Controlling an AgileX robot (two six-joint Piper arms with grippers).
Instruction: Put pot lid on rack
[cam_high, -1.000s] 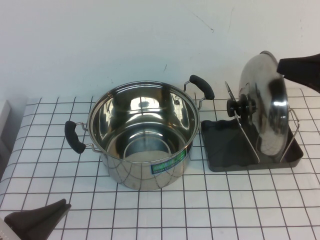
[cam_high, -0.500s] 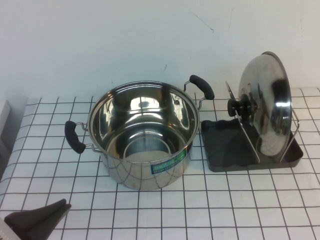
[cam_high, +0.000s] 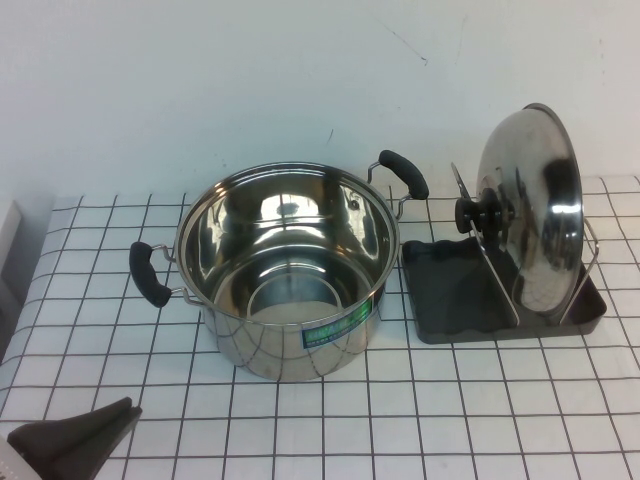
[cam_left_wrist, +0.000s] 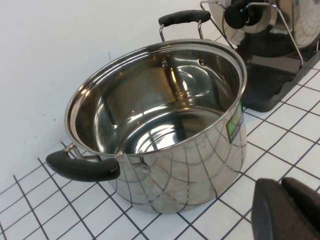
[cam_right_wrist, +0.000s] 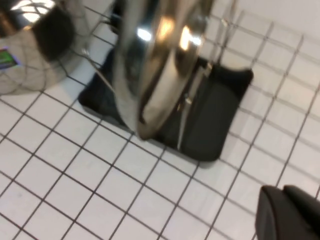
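- A white wall (cam_high: 250, 80) backs a white table (cam_high: 400, 420) ruled with a black grid.
- My left gripper (cam_high: 75, 440) sits low at the near left corner of the table, well apart from everything; its dark fingers (cam_left_wrist: 287, 210) lie pressed together with nothing between them.
- My right gripper (cam_right_wrist: 290, 212) shows only in its own wrist view, as dark fingers above bare grid near the rack, touching nothing; I cannot tell whether they are parted or closed.
- Nearest my left gripper stands the steel pot (cam_high: 280, 270), upright in the middle of the table, its two black handles (cam_high: 150, 275) at the left and back right; the bowl holds nothing but reflections, and a green label (cam_high: 335, 325) sits on its front wall.
- Just beside the pot on the right lies the rack (cam_high: 450, 305), a dark grey tray with thin wire loops (cam_high: 495, 270) standing up from it.
- The pot lid (cam_high: 535, 215) stands on edge in the rack, held between the wires, tilted slightly, with its black knob (cam_high: 478, 213) facing the pot.
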